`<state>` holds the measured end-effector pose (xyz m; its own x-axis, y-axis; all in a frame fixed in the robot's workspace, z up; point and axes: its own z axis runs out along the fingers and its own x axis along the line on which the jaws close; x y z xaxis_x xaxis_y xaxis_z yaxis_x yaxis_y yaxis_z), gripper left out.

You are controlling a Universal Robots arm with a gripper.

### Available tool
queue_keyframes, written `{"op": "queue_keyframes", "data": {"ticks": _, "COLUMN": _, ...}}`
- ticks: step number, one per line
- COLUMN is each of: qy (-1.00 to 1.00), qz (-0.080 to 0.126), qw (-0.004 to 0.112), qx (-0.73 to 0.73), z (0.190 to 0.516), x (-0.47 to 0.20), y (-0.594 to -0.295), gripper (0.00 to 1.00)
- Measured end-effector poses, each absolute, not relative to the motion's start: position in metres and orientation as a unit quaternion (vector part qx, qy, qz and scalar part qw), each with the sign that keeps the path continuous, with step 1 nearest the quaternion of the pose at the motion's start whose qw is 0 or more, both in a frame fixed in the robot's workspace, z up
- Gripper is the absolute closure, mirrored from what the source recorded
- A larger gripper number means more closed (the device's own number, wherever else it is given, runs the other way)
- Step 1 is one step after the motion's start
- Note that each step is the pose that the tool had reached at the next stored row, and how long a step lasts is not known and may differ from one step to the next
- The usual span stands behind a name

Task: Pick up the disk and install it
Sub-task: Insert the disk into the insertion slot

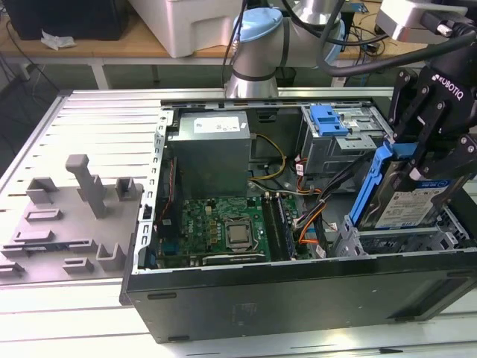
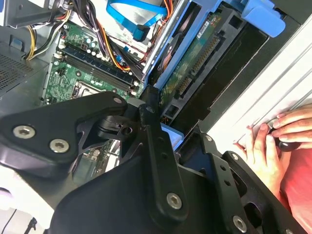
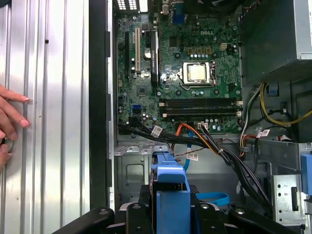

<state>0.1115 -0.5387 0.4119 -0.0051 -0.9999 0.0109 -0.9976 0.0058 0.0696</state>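
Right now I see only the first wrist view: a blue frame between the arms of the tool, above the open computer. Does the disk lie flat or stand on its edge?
Observer: It stands on its edge, tilted. In the exterior view the tool grips the upper end of the disk, at the exterior view's right end of the case.
Operator: How low is it?
Observer: Its lower end is at the metal cage. I cannot tell whether it is inside.
Operator: Can you see its underside?
Observer: Yes. The second wrist view shows its green board with the connector along one end.
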Motion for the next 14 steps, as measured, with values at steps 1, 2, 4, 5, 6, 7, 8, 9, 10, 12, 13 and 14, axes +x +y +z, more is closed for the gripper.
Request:
{"op": "queue_keyframes", "data": {"ticks": 1, "qy": -0.709, "qz": -0.021, "qw": 0.028, "qx": 0.705, "z": 0.4119, "x": 0.1115, "y": -0.5387, "gripper": 0.63}}
{"op": "queue_keyframes", "data": {"ticks": 2, "qy": -0.709, "qz": -0.021, "qw": 0.028, "qx": 0.705, "z": 0.4118, "x": 0.1115, "y": -0.5387, "gripper": 0.63}}
{"op": "queue_keyframes", "data": {"ticks": 4, "qy": -0.709, "qz": -0.021, "qw": 0.028, "qx": 0.705, "z": 0.4118, "x": 0.1115, "y": -0.5387, "gripper": 0.63}}
{"op": "queue_keyframes", "data": {"ticks": 5, "qy": -0.709, "qz": -0.021, "qw": 0.028, "qx": 0.705, "z": 0.4118, "x": 0.1115, "y": -0.5387, "gripper": 0.63}}
{"op": "queue_keyframes", "data": {"ticks": 6, "qy": -0.709, "qz": -0.021, "qw": 0.028, "qx": 0.705, "z": 0.4112, "x": 0.1115, "y": -0.5386, "gripper": 0.63}}
{"op": "queue_keyframes", "data": {"ticks": 7, "qy": -0.709, "qz": -0.021, "qw": 0.028, "qx": 0.705, "z": 0.4108, "x": 0.1115, "y": -0.5387, "gripper": 0.63}}
{"op": "queue_keyframes", "data": {"ticks": 8, "qy": -0.709, "qz": -0.021, "qw": 0.028, "qx": 0.705, "z": 0.4104, "x": 0.1115, "y": -0.5387, "gripper": 0.63}}
{"op": "queue_keyframes", "data": {"ticks": 9, "qy": -0.709, "qz": -0.021, "qw": 0.028, "qx": 0.705, "z": 0.4097, "x": 0.1115, "y": -0.5387, "gripper": 0.63}}
{"op": "queue_keyframes", "data": {"ticks": 10, "qy": -0.709, "qz": -0.021, "qw": 0.029, "qx": 0.705, "z": 0.4091, "x": 0.1115, "y": -0.5387, "gripper": 0.63}}
{"op": "queue_keyframes", "data": {"ticks": 12, "qy": -0.709, "qz": -0.021, "qw": 0.029, "qx": 0.705, "z": 0.4083, "x": 0.1115, "y": -0.5387, "gripper": 0.63}}
{"op": "queue_keyframes", "data": {"ticks": 13, "qy": -0.709, "qz": -0.021, "qw": 0.029, "qx": 0.705, "z": 0.4076, "x": 0.1116, "y": -0.5387, "gripper": 0.63}}
{"op": "queue_keyframes", "data": {"ticks": 14, "qy": -0.709, "qz": -0.022, "qw": 0.029, "qx": 0.705, "z": 0.4072, "x": 0.1116, "y": -0.5387, "gripper": 0.63}}
